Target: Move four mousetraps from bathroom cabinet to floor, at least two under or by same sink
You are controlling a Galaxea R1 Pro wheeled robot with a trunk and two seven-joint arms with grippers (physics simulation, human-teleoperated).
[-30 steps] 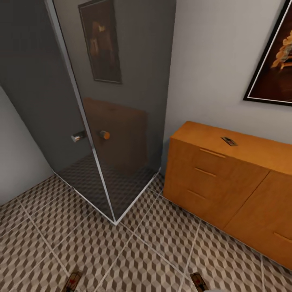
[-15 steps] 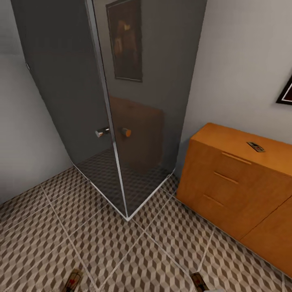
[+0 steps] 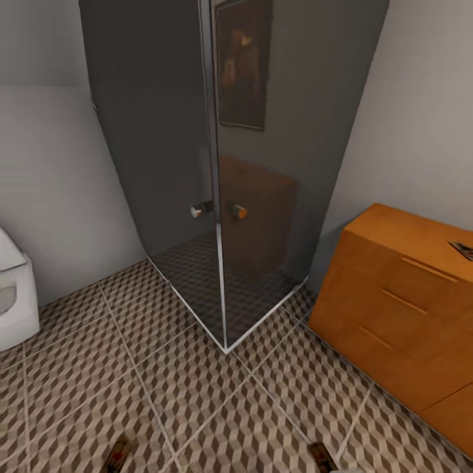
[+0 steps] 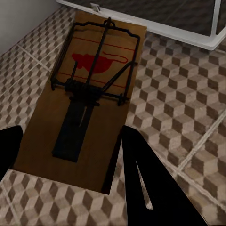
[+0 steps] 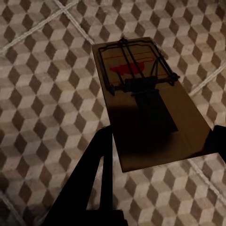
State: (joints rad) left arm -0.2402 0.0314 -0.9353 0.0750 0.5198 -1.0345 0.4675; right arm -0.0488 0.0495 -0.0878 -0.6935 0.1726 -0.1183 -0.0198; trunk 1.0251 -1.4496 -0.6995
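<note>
I had 2 flat tan wooden mousetraps with dark wire and a red mouse print in hand. Left gripper [image 4: 70, 155]: black fingers [image 4: 146, 183] clamped either side of 1 board [image 4: 82, 103], held above the brown, beige and white cube-patterned bathroom floor tiles [image 4: 183, 94]. Right gripper [image 5: 160, 160]: fingers [image 5: 94, 183] closed on a second board [image 5: 150, 117] above the same tiles. In the head view both trap tips [image 3: 119, 453] [image 3: 323, 454] sat at the bottom edge. A third trap [image 3: 464, 250] lay flat on the orange-tan wooden drawer cabinet [image 3: 394, 309]. A dark glass shower enclosure [image 3: 217, 164] stood ahead, a white fixture [image 3: 14, 295] at the left.
</note>
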